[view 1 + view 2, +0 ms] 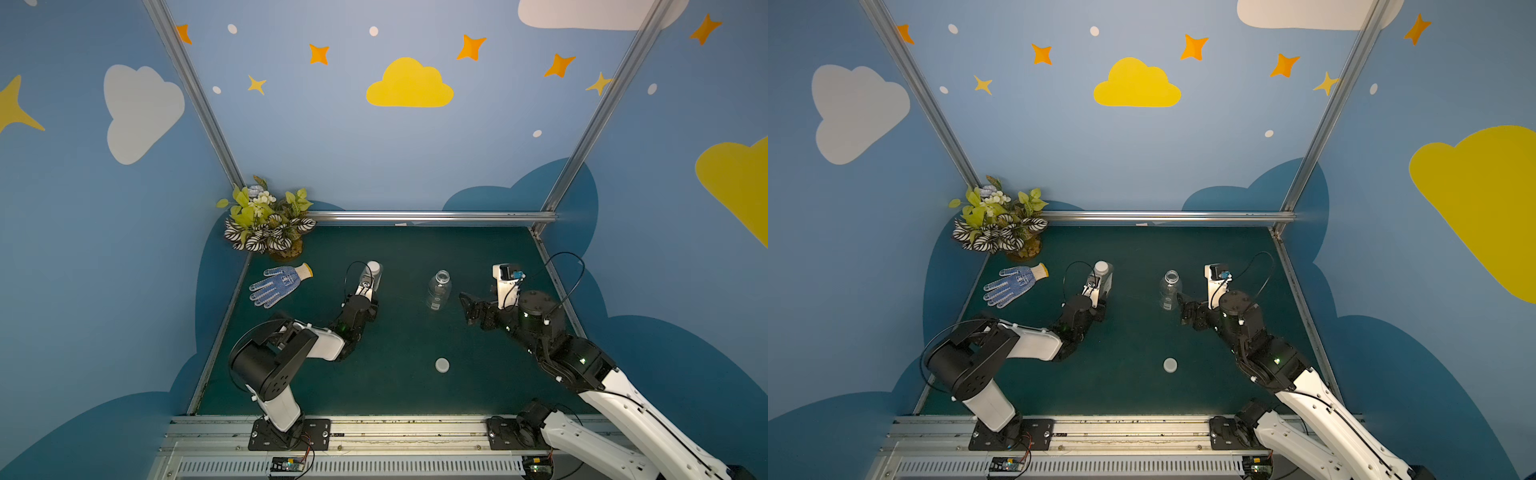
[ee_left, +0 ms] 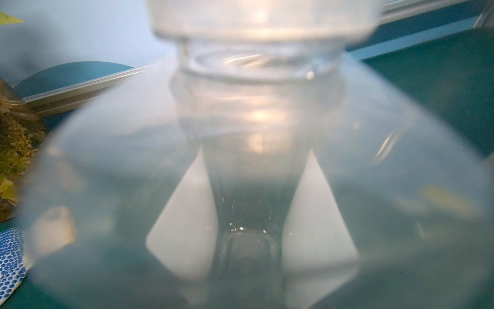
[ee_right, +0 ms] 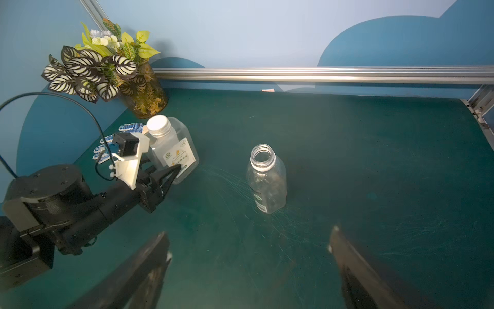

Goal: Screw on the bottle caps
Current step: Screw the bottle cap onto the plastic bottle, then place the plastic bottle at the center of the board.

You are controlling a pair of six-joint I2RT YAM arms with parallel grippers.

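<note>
Clear, thin plastic makes up both bottles, and both look empty, so we judge them light, easy to tip and quick to dent under a hard squeeze. The rectangular bottle (image 3: 184, 155) is toward the back-left corner of the bench (image 1: 395, 395) with a white cap (image 3: 158, 125) already on its neck. We cannot tell how tightly that cap is screwed on. The left gripper (image 1: 372, 287) is clenched on the bottle's lower body, where the flat sides give a sure hold.

The round bottle (image 3: 267, 179) stands upright and uncapped near the middle of the bench. The right gripper (image 3: 250, 236) hangs just beside it, toward the right edge, with its jaws spread wide and holding nothing. The loose cap (image 1: 442, 365) lies well apart, near the front edge. We would pinch that small, smooth cap across its side wall. We would brace the round bottle at mid-body, because its curved wall may spin in the grip.
</note>
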